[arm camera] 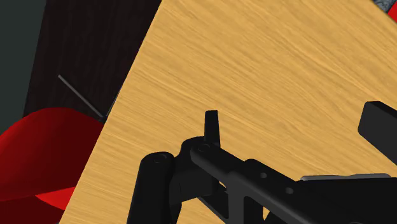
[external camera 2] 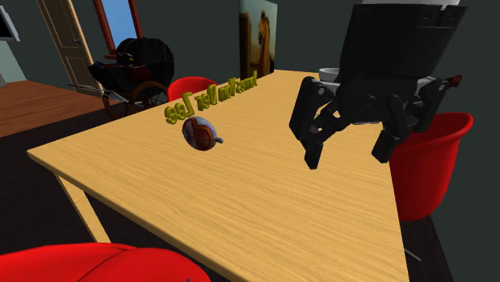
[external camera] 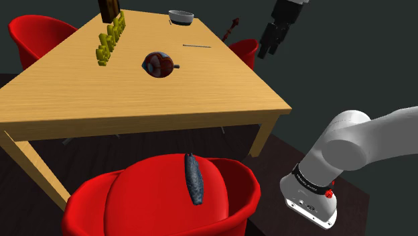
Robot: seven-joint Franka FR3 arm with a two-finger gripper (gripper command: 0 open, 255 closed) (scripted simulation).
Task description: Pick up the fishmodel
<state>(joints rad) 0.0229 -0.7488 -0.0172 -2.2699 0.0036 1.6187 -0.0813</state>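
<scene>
Wood-grained table (external camera: 221,94) takes up the middle of the shoulder view. A red chair (external camera: 134,201) is drawn up to its near edge, at 6 o'clock in that view. The white arm (external camera: 348,144) rises from the lower right. Its black gripper (external camera: 273,41) hangs high by the table's right edge at about 1 o'clock, fingers spread wide with nothing between them.

The fishmodel (external camera: 193,178) is a dark blue-grey, slender body lying on the chair's seat, below table height. From the gripper it lies at roughly 7 o'clock in the shoulder view and well apart, with part of the tabletop between them. Its long axis runs close to 12-to-6, the upper end leaning slightly toward 11. By my reckoning the hand must come back over the table edge, drop low, and turn so its fingers close across that narrow width.

As for containers, a round red-and-blue vessel (external camera: 159,64) stands mid-table, its opening unseen. A grey bowl (external camera: 181,16) sits at the far edge, and I cannot tell what it holds.
</scene>
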